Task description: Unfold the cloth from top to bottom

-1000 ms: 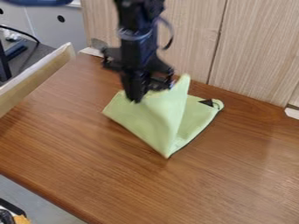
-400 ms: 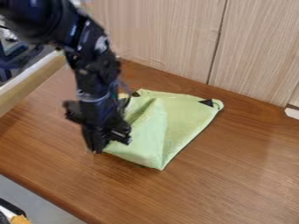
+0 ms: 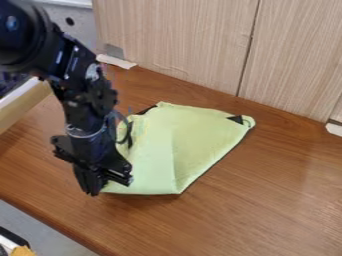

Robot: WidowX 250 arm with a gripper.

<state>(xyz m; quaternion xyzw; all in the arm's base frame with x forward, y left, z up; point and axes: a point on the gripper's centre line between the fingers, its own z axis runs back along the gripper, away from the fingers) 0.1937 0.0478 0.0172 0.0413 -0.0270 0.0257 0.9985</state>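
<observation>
A: In the camera view, where is the cloth lying?

B: It's spreading over the middle of the wooden tabletop, with its far right corner pointing toward the back edge, by the wood-grain panels.

A: And the gripper?

B: The arm is coming in from the upper left, and the gripper is hanging low over the tabletop's left part. It's grasping the cloth by its near left corner.

A: Is the cloth lying open?

B: Mostly, though a paler flap is showing along its left side, and a crease is running down to the near corner.

A: Any labels?

B: A black triangular patch is marking the far right corner; whether it's bearing any writing is too small to tell.

A: What else is showing?

B: Two white strips are sitting along the back edge, one toward the left, another at the right.
</observation>
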